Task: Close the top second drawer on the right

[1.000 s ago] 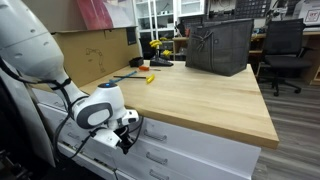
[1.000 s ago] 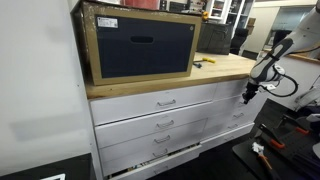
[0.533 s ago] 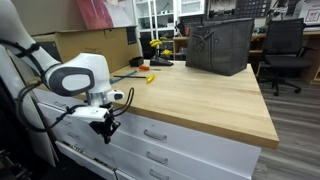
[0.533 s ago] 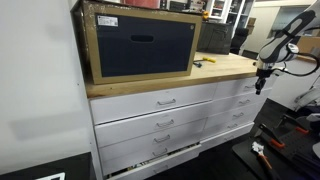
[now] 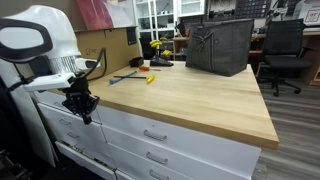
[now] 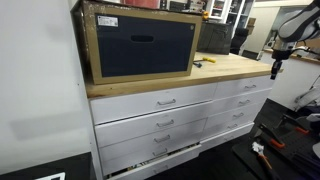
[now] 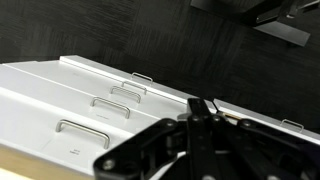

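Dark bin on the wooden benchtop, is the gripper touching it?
No, the gripper hangs beside the white drawers at the end of the benchtop, well apart from the dark bin.

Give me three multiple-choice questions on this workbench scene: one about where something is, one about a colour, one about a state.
1. Where does the dark grey bin stand?
A on the wooden benchtop
B on the floor
C in a drawer

2. What colour are the drawer fronts?
A green
B white
C black

3. What does the gripper hold?
A a yellow tool
B a drawer handle
C nothing

Answers:
1 A, it sits on the benchtop's far end.
2 B, they are white in both exterior views.
3 C, the wrist view shows it shut with nothing in it.
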Robot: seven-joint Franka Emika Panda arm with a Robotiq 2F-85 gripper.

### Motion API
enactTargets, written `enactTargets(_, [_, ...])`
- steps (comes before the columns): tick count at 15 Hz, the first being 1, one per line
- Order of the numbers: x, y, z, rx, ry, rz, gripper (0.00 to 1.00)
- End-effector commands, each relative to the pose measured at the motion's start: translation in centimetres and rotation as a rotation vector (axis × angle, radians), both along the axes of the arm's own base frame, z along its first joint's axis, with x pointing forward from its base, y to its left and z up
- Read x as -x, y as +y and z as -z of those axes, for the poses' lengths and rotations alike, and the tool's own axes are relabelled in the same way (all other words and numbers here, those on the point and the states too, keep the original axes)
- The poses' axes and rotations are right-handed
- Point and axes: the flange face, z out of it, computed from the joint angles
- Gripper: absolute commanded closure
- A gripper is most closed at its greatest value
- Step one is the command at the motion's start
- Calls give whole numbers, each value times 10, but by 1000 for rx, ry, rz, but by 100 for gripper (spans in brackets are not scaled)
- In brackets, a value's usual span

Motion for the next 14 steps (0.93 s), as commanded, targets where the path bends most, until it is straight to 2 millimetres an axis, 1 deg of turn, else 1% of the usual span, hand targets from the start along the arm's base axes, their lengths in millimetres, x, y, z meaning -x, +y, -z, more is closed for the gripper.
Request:
enactTargets(1, [11, 28, -47, 29, -29, 70, 100])
enactTargets(6, [-9, 57, -103, 63, -92, 247, 100])
enactTargets(11, [-16, 82, -158, 55, -64, 343, 100])
enactTargets(14, [-14, 93, -190, 50, -33, 386, 100])
